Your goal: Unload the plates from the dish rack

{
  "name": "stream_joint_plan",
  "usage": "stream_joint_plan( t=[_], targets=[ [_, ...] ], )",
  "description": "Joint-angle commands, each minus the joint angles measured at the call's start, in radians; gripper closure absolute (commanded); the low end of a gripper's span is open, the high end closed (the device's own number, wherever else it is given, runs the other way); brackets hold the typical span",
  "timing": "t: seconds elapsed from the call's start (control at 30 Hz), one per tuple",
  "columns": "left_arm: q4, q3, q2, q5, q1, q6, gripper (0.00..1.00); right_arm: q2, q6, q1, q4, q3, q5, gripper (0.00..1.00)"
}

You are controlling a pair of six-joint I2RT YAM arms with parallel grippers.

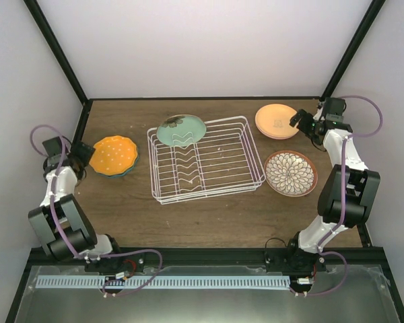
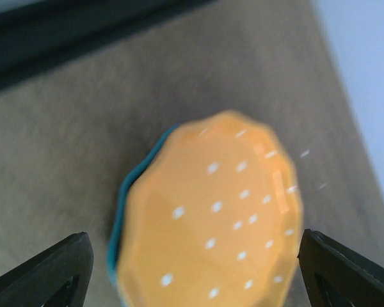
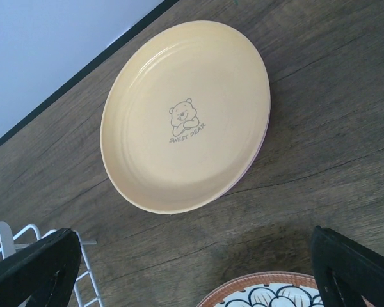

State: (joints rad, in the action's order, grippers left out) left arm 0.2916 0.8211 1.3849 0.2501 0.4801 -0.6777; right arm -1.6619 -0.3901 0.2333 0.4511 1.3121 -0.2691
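The dish rack (image 1: 223,176) is a white wire basket with raised sides and a zigzag row of dividers, standing in the middle of a dark wood-grain table (image 1: 209,219). One plate is in it: a smooth sage green plate (image 1: 181,130), tilted against the far left corner of the rack.

The other plates lie flat on the table. Left of the rack, a glossy orange plate (image 2: 217,217) with a scalloped rim and white dots sits on top of a teal plate (image 2: 117,220), of which only an edge shows. Right of the rack's far corner lies a pale yellow plate (image 3: 185,115) printed with a small bear, with a thin pink rim (image 3: 265,132) under its edge. Nearer the arms is a white plate with a brown petal pattern (image 1: 290,173).

The left gripper (image 1: 81,154) is just beside the left edge of the orange plate, its fingers spread wide to either side and holding nothing. The right gripper (image 1: 301,120) hangs just beside the yellow plate, likewise spread wide and empty. Both are well apart from the green plate, and the rack wires stand between them and it.
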Motion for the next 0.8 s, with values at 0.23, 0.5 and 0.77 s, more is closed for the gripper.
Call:
stream_joint_plan(
  t=[0.23, 0.5, 0.77],
  targets=[
    [-0.357, 0.354, 0.050, 0.497, -0.235, 0.468, 0.11, 0.019, 0.002, -0.005, -0.050, -0.011, -0.067, 0.00],
    [-0.145, 0.511, 0.124, 0.604, -0.430, 0.894, 0.14, 0.057, 0.066, -0.005, -0.043, -0.014, -0.097, 0.00],
    [-0.090, 0.443, 0.136, 0.444, -0.559, 1.262, 0.14, 0.130, 0.090, -0.005, -0.102, -0.113, -0.150, 0.00]
  ],
)
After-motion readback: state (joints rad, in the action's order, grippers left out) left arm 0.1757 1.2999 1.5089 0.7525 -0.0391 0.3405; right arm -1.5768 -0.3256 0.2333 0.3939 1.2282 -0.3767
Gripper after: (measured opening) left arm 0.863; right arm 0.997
